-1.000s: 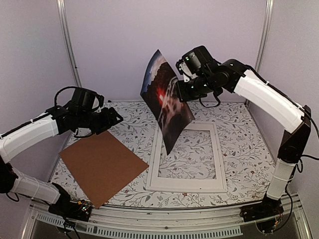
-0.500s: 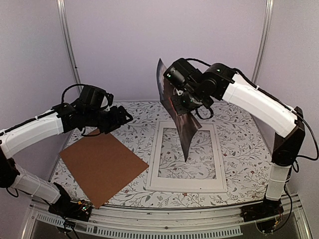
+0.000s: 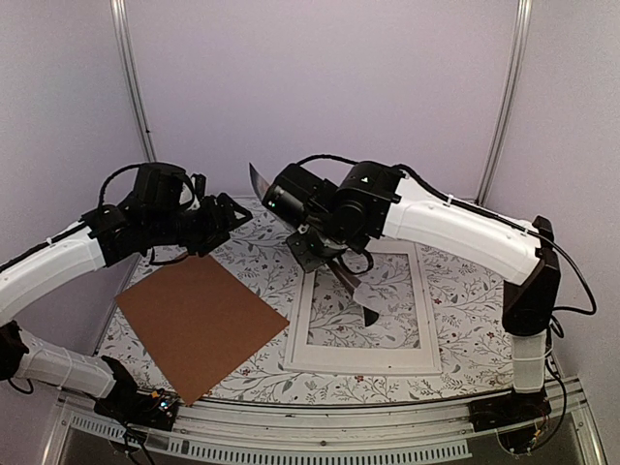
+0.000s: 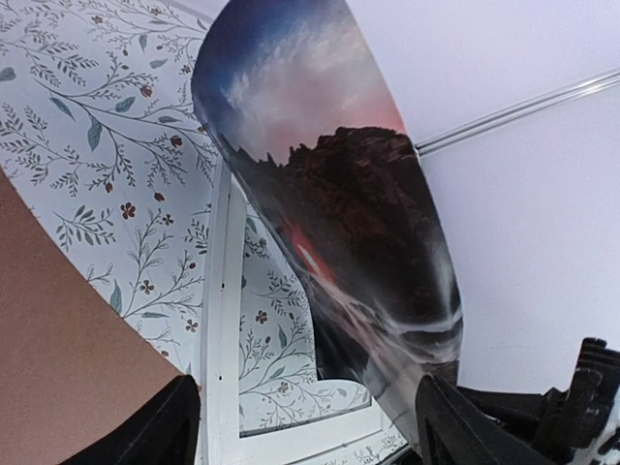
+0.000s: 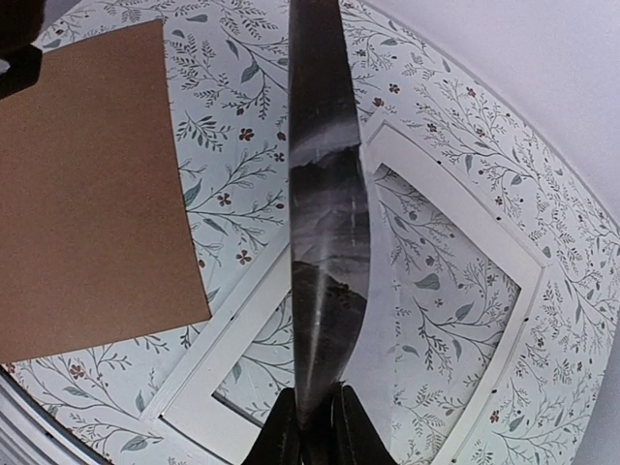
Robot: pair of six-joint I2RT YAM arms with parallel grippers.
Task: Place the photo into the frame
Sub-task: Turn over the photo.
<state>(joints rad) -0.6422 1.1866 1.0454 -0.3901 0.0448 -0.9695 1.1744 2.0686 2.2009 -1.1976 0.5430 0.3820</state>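
Note:
My right gripper (image 3: 315, 250) is shut on one edge of the photo (image 3: 360, 295), a dark landscape print with a red glow. It holds the print bowed and nearly edge-on above the left part of the white frame (image 3: 363, 363), which lies flat on the table. In the right wrist view the fingers (image 5: 281, 436) pinch the photo (image 5: 325, 242) over the frame (image 5: 242, 339). My left gripper (image 3: 231, 215) is open and empty, just left of the photo. In its wrist view the photo (image 4: 339, 213) fills the middle, with its lower corner near the right finger (image 4: 455, 426).
A brown backing board (image 3: 199, 320) lies flat left of the frame, near the table's front left edge. It also shows in the right wrist view (image 5: 87, 194) and the left wrist view (image 4: 58, 358). A floral cloth (image 3: 465, 281) covers the table. Walls enclose the back and sides.
My right arm has swung left and down, turning the photo from face-on to nearly edge-on and lowering it over the frame. My left gripper has edged right toward it.

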